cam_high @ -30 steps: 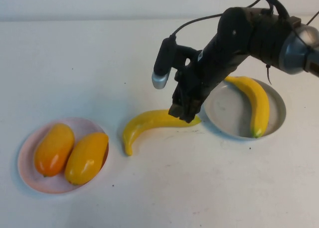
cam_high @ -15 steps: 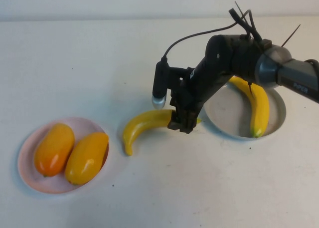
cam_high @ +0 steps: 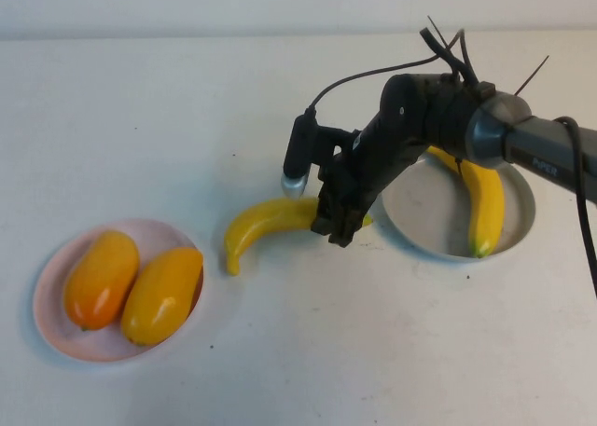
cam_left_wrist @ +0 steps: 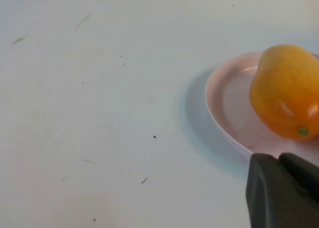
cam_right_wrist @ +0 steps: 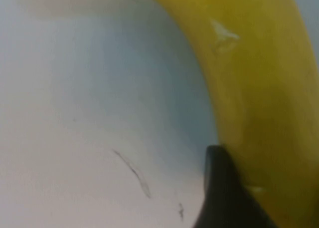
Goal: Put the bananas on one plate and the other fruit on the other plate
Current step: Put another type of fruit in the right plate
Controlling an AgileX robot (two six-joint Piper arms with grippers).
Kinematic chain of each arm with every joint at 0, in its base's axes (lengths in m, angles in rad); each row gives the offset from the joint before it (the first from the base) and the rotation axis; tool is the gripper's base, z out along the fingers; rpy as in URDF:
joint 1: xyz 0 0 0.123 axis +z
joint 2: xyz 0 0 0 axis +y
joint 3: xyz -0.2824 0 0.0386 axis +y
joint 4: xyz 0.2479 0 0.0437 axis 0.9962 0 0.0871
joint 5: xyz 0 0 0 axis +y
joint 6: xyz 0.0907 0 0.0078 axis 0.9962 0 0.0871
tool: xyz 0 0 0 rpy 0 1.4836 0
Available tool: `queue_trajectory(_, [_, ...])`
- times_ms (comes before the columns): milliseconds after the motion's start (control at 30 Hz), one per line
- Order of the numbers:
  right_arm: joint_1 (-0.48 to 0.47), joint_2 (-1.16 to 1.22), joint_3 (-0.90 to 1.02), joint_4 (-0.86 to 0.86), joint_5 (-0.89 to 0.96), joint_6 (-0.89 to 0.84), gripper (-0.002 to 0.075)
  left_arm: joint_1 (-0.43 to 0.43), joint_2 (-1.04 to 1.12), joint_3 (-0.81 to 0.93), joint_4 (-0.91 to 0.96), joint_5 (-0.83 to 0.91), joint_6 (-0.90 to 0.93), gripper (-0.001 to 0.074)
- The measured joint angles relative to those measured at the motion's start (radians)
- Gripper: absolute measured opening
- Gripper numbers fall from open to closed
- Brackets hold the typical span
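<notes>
The right gripper (cam_high: pixel 338 223) reached down to the white tabletop (cam_high: pixel 187 118), its fingers pinching the right end of a loose banana (cam_high: pixel 264 226) that lay between the two plates, just left of the grey plate (cam_high: pixel 422 216). In the right wrist view one dark finger (cam_right_wrist: pixel 227 193) pressed against the banana's (cam_right_wrist: pixel 254 88) yellow skin. A second banana (cam_high: pixel 483 195) rested inside the grey plate, along its right side. The two orange-yellow fruits (cam_high: pixel 131 281) lay side by side, touching, on the pink plate (cam_high: pixel 56 328) at the tabletop's left. The left gripper (cam_left_wrist: pixel 284 190) appeared only as a dark shape in its own wrist view, near the pink plate's (cam_left_wrist: pixel 224 106) rim and one fruit (cam_left_wrist: pixel 285 91); its fingers were pressed together.
</notes>
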Motion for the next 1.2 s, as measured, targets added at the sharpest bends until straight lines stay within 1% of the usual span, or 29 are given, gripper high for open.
queue_trajectory(100, [0.0, -0.002, -0.004, -0.002, 0.0, 0.087, 0.0311, 0.0, 0.0, 0.0, 0.0, 0.0, 0.0, 0.0001])
queue_trajectory(167, [0.0, -0.022, -0.004, -0.006, 0.008, 0.195, 0.0311, 0.0, 0.0, 0.0, 0.0, 0.0, 0.0, 0.0001])
queue_trajectory(267, [0.0, -0.082, -0.004, -0.029, 0.016, 0.459, 0.0312, 0.0, 0.0, 0.0, 0.0, 0.0, 0.0, 0.0001])
queue_trajectory(367, [0.0, -0.178, 0.031, -0.085, 0.016, 0.795, 0.0311, 0.0, 0.0, 0.0, 0.0, 0.0, 0.0, 0.0001])
queue_trajectory(433, [-0.007, -0.25, 0.088, -0.135, 0.008, 1.005, 0.0311, 0.0, 0.0, 0.0, 0.0, 0.0, 0.0, 0.0001])
queue_trajectory(533, [-0.033, -0.326, 0.19, -0.18, -0.021, 1.217, 0.0311, 0.0, 0.0, 0.0, 0.0, 0.0, 0.0, 0.0001])
queue_trajectory(733, [-0.099, -0.346, 0.318, -0.201, -0.021, 1.347, 0.0311, 0.0, 0.0, 0.0, 0.0, 0.0, -0.001, 0.0001])
queue_trajectory(1000, [-0.146, -0.322, 0.344, -0.215, -0.001, 1.403, 0.0312, 0.0, 0.0, 0.0, 0.0, 0.0, -0.001, 0.0001])
queue_trajectory(1100, [-0.153, -0.307, 0.344, -0.219, 0.013, 1.41, 0.033, 0.0, 0.0, 0.0, 0.0, 0.0, -0.001, 0.0001])
queue_trajectory(1200, [-0.159, -0.296, 0.344, -0.225, 0.028, 1.413, 0.0375, 0.0, 0.0, 0.0, 0.0, 0.0, -0.001, 0.0001])
